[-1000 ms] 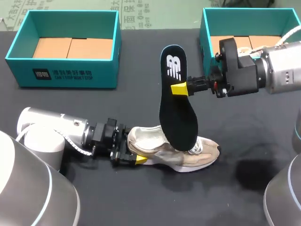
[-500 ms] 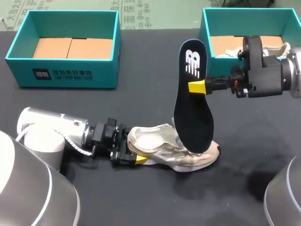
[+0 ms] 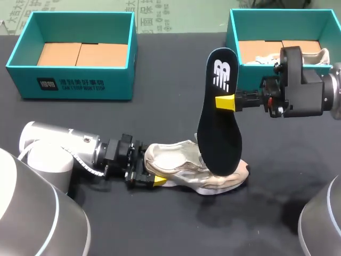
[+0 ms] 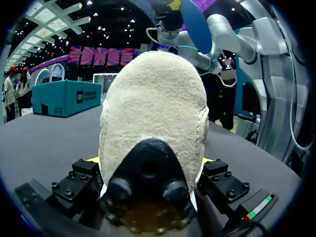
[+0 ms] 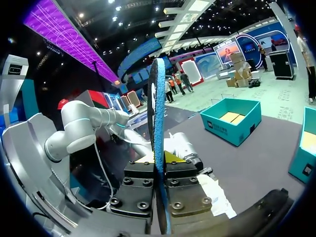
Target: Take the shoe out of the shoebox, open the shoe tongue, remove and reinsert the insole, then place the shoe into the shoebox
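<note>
R gripper [image 3: 226, 102]: jaws pinched on the insole [image 3: 218, 128], one finger on each face. In the R wrist view I see the insole edge-on, clamped between the two finger blocks, blue edge running straight up ahead of them. From the head view the grip sits approx. a third of the way down from the heel end. The insole hangs near upright, black, with the logo'd heel end up and the toe end down. Its toe end overlaps the forefoot of the shoe [image 3: 184, 169]; can't tell if it touches or is just above.

L gripper [image 3: 154, 180]: jaws closed on the shoe's heel, low down by the sole. In the L wrist view the beige heel fills the space between the fingers, w/ a finger block hard against each side.

The shoe is out of the box: beige, sitting on its sole on the black table [image 3: 160, 112], heel toward my L arm, toe pointing to my R side. Collar open, inside visible.

Two teal boxes along the far edge. The left shoebox [image 3: 74, 85] is well apart from the shoe, w/ brown cardboard on its floor. The right shoebox [image 3: 234, 37] is behind my R arm's wrist, w/ cardboard plus another shoe inside. Neither box has the shoe in it.
</note>
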### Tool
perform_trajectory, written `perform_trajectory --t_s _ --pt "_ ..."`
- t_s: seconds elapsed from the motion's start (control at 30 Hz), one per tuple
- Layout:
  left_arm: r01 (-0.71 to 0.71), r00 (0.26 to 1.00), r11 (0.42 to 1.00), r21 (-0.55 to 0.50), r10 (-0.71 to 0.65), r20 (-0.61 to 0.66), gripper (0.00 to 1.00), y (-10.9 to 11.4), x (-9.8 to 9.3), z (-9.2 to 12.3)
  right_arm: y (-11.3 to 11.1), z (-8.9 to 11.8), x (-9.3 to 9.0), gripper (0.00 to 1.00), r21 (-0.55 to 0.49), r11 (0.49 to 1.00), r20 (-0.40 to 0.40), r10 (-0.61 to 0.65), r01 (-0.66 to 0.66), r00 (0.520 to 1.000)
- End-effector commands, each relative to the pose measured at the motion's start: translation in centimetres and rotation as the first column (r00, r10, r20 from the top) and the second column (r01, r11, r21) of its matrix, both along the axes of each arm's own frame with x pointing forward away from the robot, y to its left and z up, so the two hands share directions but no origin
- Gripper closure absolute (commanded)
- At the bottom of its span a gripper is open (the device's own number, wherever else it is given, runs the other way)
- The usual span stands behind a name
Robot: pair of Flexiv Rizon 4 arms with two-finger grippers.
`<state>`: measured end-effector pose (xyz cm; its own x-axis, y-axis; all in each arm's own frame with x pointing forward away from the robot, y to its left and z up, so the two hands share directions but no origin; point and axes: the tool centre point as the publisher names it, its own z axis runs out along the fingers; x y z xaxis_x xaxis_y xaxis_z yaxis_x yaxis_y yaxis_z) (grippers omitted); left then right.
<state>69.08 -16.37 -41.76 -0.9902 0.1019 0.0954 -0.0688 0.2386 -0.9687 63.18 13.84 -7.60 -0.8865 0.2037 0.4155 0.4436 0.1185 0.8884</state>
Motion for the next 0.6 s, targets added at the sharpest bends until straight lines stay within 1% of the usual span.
perform_trajectory --t_s 0.03,0.3,0.43,0.47,0.5,0.53,0.6 --pt "-0.002 1.0 1.0 0.0 0.002 0.0 1.0 -0.05 -0.03 -0.29 0.3 -0.3 -0.34 1.0 0.002 1.0 -0.008 -0.019 0.019 1.0" --pt "-0.002 1.0 1.0 0.0 0.002 0.0 1.0 -0.05 -0.03 -0.29 0.3 -0.3 -0.34 1.0 0.002 1.0 -0.008 -0.019 0.019 1.0" --pt "0.013 1.0 1.0 0.02 -0.013 0.001 1.0 0.02 -0.11 -0.29 0.3 -0.3 -0.34 1.0 0.002 1.0 -0.008 -0.019 0.019 1.0" --pt "0.014 1.0 1.0 0.021 -0.014 -0.002 0.78 0.06 -0.12 -0.36 0.3 -0.3 -0.34 1.0 0.002 1.0 -0.008 -0.019 0.019 1.0" --pt "0.015 1.0 1.0 0.026 -0.015 -0.005 0.22 0.1 -0.12 -0.44 0.3 -0.3 -0.34 1.0 0.002 1.0 -0.008 -0.019 0.019 1.0" --pt "0.014 1.0 0.999 0.035 -0.014 -0.004 0.0 0.13 -0.12 -0.51 0.3 -0.3 -0.34 1.0 0.002 1.0 -0.008 -0.019 0.019 1.0" --pt "0.009 1.0 0.999 0.041 -0.009 -0.009 0.0 0.2 -0.13 -0.52 0.3 -0.3 -0.34 1.0 0.002 1.0 -0.008 -0.019 0.019 1.0"
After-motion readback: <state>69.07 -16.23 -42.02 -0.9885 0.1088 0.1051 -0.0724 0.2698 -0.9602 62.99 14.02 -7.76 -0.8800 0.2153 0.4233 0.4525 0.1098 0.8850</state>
